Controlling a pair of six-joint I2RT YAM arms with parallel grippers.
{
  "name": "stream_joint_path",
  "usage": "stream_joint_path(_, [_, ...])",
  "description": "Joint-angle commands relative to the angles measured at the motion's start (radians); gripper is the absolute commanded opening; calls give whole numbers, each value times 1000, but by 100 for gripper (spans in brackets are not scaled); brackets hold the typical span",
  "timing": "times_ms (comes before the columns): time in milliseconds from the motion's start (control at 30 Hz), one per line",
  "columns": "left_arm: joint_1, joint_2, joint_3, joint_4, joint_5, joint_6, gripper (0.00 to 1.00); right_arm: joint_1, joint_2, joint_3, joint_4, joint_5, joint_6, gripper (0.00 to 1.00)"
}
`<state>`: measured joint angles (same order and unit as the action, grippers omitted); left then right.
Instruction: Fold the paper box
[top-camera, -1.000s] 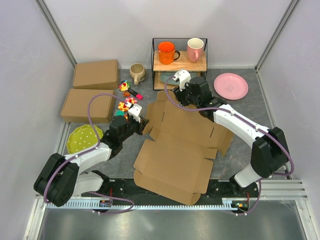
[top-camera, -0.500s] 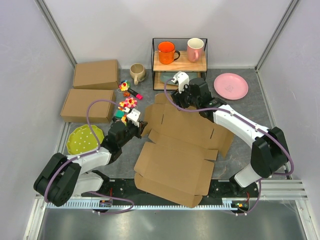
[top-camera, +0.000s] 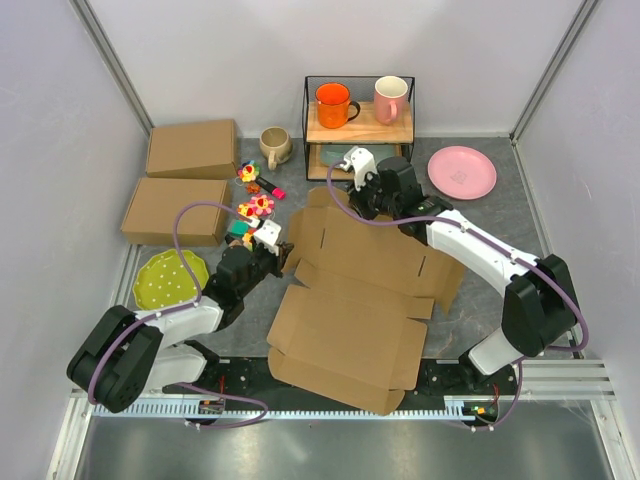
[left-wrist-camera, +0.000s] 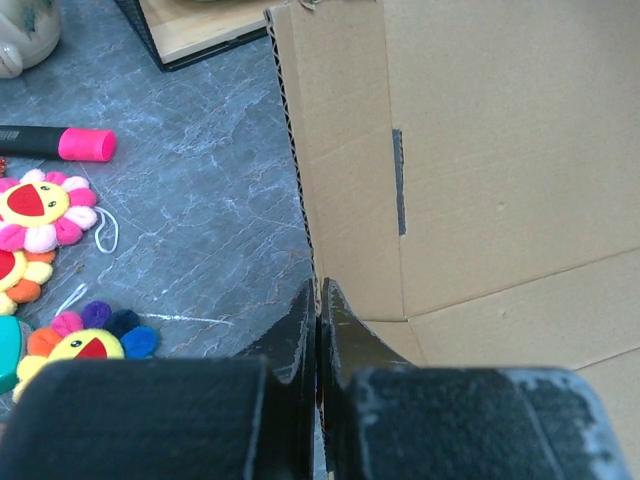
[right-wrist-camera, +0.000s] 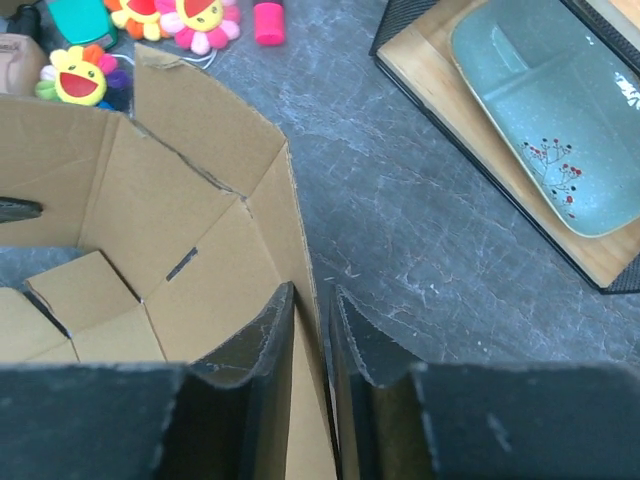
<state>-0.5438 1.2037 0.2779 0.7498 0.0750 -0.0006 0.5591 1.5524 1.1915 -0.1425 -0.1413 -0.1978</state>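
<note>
The paper box (top-camera: 365, 290) is an unfolded brown cardboard mailer lying across the middle of the table, its front panel reaching the near edge. My left gripper (top-camera: 283, 248) is shut on the box's left side flap (left-wrist-camera: 345, 190), pinching its edge and holding it upright. My right gripper (top-camera: 352, 190) is closing on the raised far wall (right-wrist-camera: 300, 260) of the box, one finger inside and one outside. In the right wrist view the far wall and a corner flap (right-wrist-camera: 195, 130) stand up.
Two folded brown boxes (top-camera: 190, 150) (top-camera: 175, 212) lie at the far left. A green plate (top-camera: 170, 277), flower toys (top-camera: 255, 207) and a pink marker (left-wrist-camera: 55, 143) sit left of the box. A wire rack (top-camera: 360, 125) with mugs, a beige mug (top-camera: 274, 146) and a pink plate (top-camera: 461, 171) are behind.
The left gripper has drawn slightly back and down with the side flap. The box's near panel shifted a little. The right gripper has stayed on the far wall.
</note>
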Motion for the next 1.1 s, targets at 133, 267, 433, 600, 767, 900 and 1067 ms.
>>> stream_joint_path(133, [-7,-32,61,-69,-41,18,9,24,9,0,-38,31,26,11])
stream_joint_path(267, [-18,-61,127,-229,-72,10,28,50,3,-39,-23,112,60,0])
stream_joint_path(433, [-27,-141,205,-432,-219,-35,46,81,-60,-95,-5,230,80,0])
stream_joint_path(600, [-27,-274,261,-621,-271,-74,48,134,-159,-142,26,344,45,0])
stream_joint_path(767, [-27,-378,239,-609,-296,-153,48,196,-239,-165,61,402,-63,0])
stream_joint_path(900, [-27,-392,250,-590,-284,-206,49,226,-275,-121,25,384,-185,0])
stream_joint_path(1067, [-27,-333,288,-547,-251,-248,50,280,-273,-96,-12,417,-301,0])
